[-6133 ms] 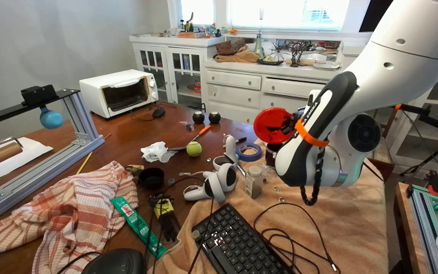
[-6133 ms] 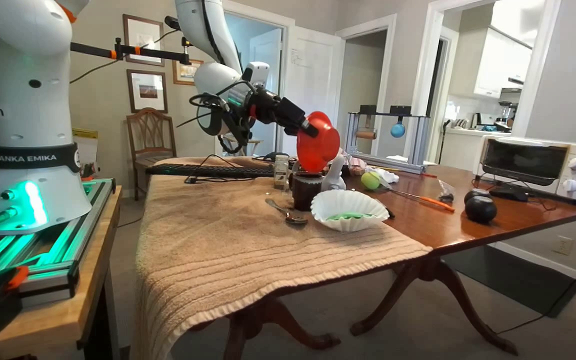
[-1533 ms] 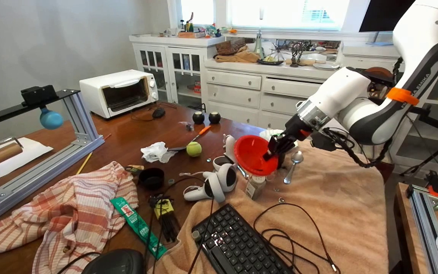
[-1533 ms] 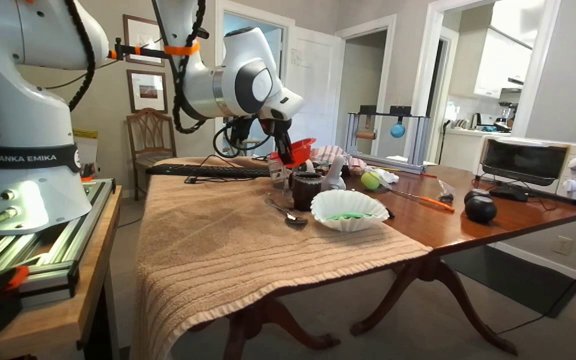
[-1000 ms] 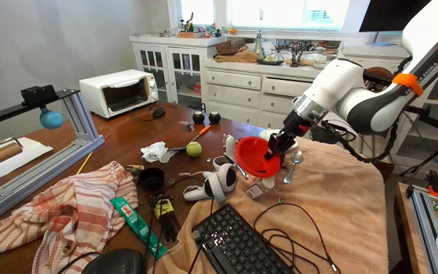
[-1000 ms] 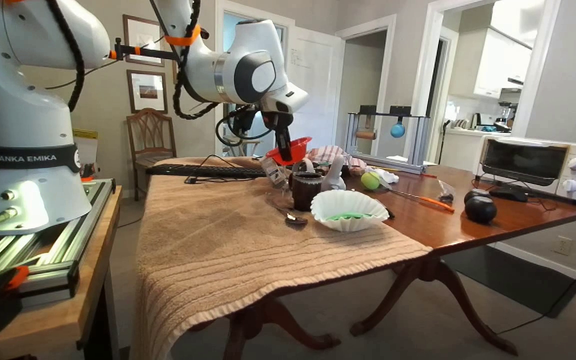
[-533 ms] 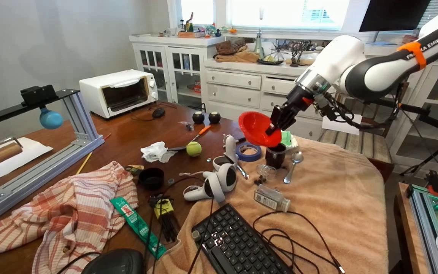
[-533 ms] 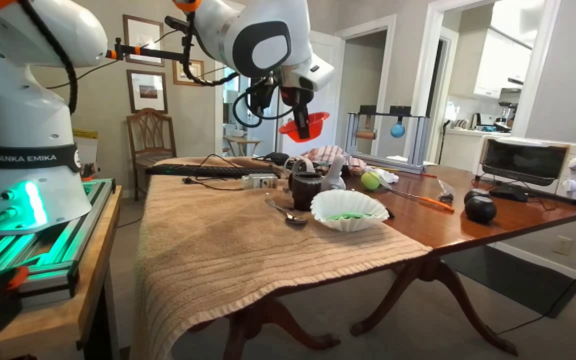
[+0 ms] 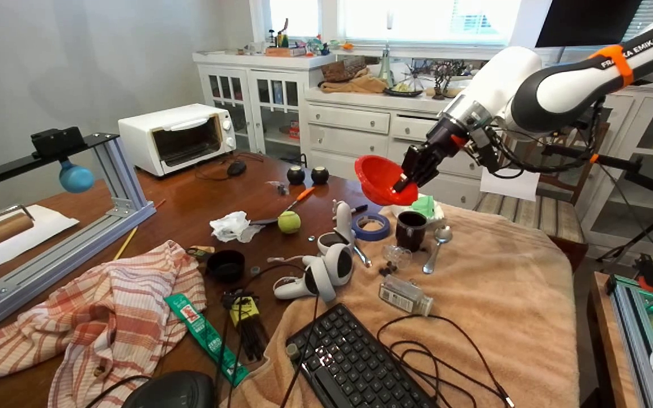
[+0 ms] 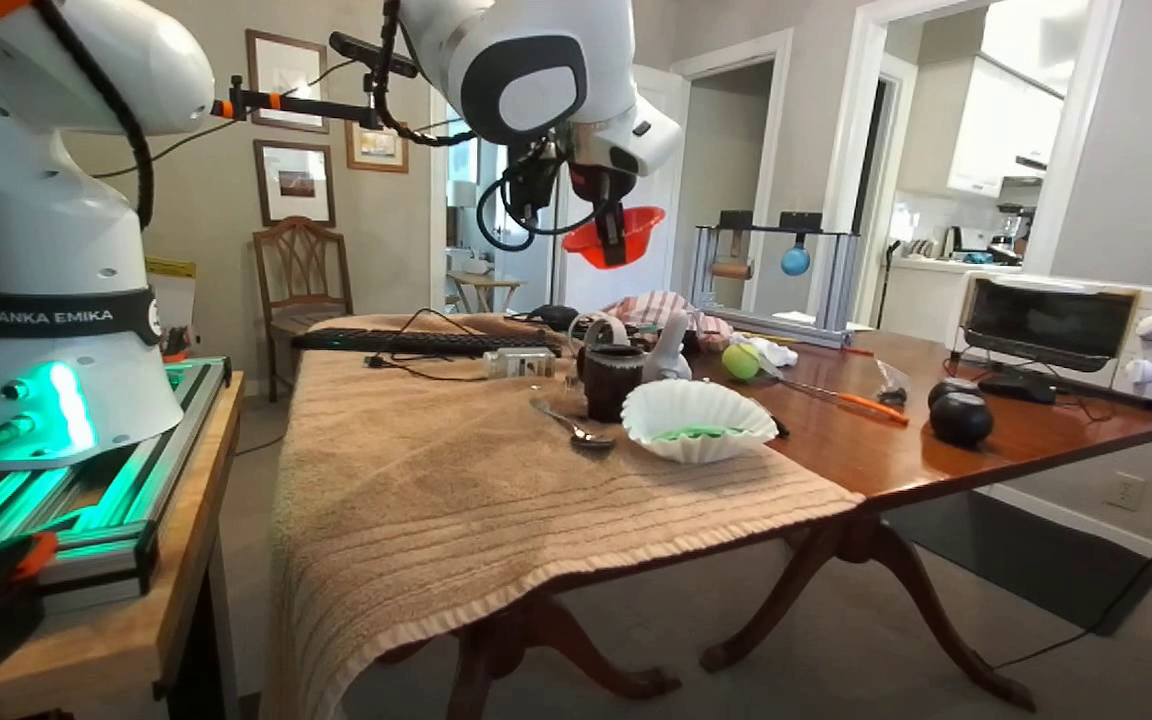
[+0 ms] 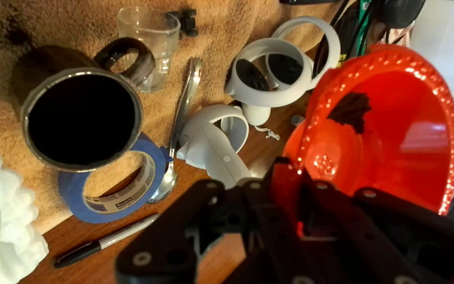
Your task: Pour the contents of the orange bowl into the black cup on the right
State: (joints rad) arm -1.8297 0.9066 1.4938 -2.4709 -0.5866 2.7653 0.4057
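"FRANKA EMIKA" on arm base (image 10: 58,317), "Scotch" inside tape roll (image 11: 123,202)

1 tennis ball (image 9: 289,222), 1 keyboard (image 9: 359,360).

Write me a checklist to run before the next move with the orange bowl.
1. Bowl secure: ok. The gripper is shut on the side of the orange bowl.
2. Bowl clear of the black cup: ok. An exterior view shows open space between them.
3. Cup upright: ok. It stands on the towel.
4. Bowl emptied: not ok. A dark patch shows on its inside.
5. Contents in the cup: cannot tell. Its inside is plain black in the wrist view.
6. Clear bottle upright: not ok. It lies on its side on the towel.
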